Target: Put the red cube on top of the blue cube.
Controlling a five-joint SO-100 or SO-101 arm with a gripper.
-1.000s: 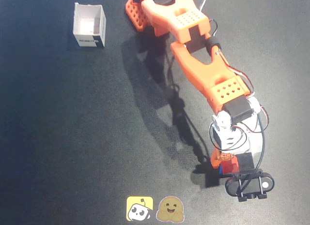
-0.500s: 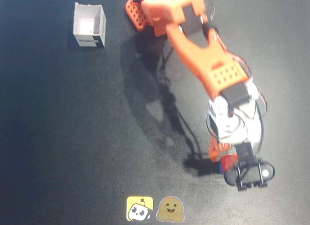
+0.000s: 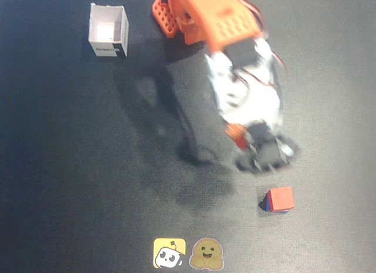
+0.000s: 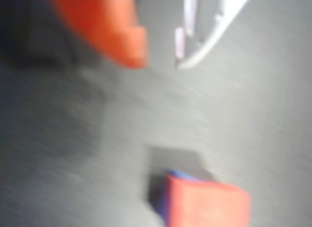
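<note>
On the dark bench (image 3: 88,167), the end effector (image 4: 161,51) hangs spread apart, with nothing between its fingers and touching nothing. Just below it in the overhead view, the red cube (image 3: 281,198) sits on top of the blue cube (image 3: 267,206).

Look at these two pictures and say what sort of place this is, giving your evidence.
Probably a hobby or lab robot bench: a dark mat with an orange arm, a white box, a red cube stacked on a blue cube, and two stickers.
</note>
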